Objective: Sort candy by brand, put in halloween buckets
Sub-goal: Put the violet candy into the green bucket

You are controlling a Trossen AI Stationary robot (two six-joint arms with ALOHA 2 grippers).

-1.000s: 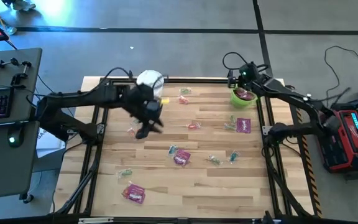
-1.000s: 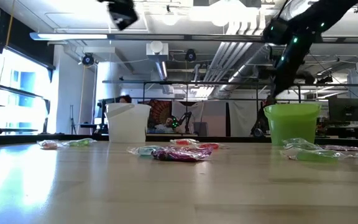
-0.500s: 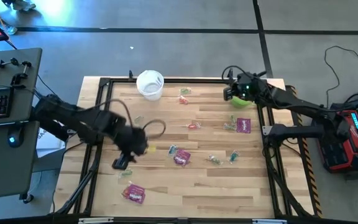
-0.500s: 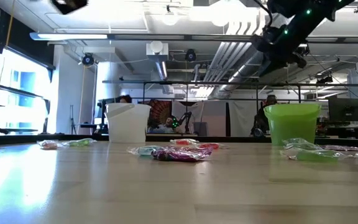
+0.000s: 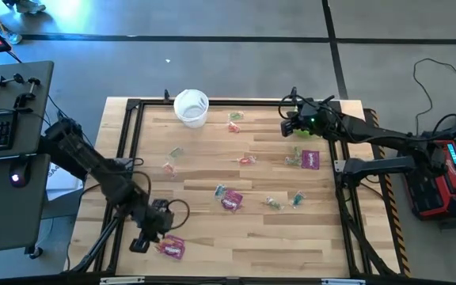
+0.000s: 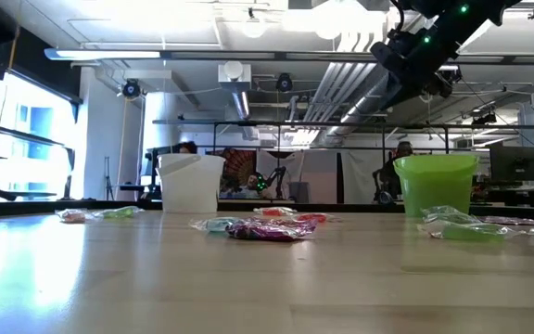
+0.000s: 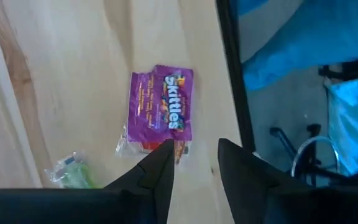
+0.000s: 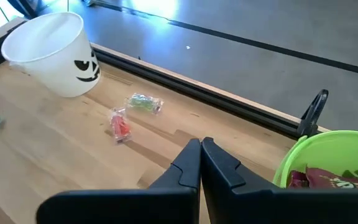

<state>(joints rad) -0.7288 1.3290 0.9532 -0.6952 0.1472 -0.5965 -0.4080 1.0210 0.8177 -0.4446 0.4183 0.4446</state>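
My left gripper (image 5: 144, 241) hovers open near the table's near-left corner, beside a magenta-purple candy packet (image 5: 170, 247). In the left wrist view its fingers (image 7: 160, 171) stand just short of that packet (image 7: 163, 115), which lies flat. My right gripper (image 5: 290, 125) is shut and raised at the far right, just left of the lime green bucket (image 8: 328, 158). That bucket holds a dark red packet (image 8: 319, 179). The white bucket (image 5: 191, 107) stands at the far edge. Two more purple packets (image 5: 310, 159) (image 5: 231, 201) and several small clear-wrapped pieces lie scattered.
A black metal frame (image 5: 125, 158) borders the wooden table. Small pieces lie near the white bucket (image 8: 143, 102) (image 8: 120, 124) and mid-table (image 5: 246, 160) (image 5: 169, 167) (image 5: 273, 203). A small green piece (image 7: 73, 175) lies close to the left gripper. A desk with a keyboard stands off the left edge.
My left arm has swept from beside the white bucket at the far edge toward the near-left corner, ending low by the purple packet there. My right gripper has risen from over the green bucket and shifted slightly toward the table's left.
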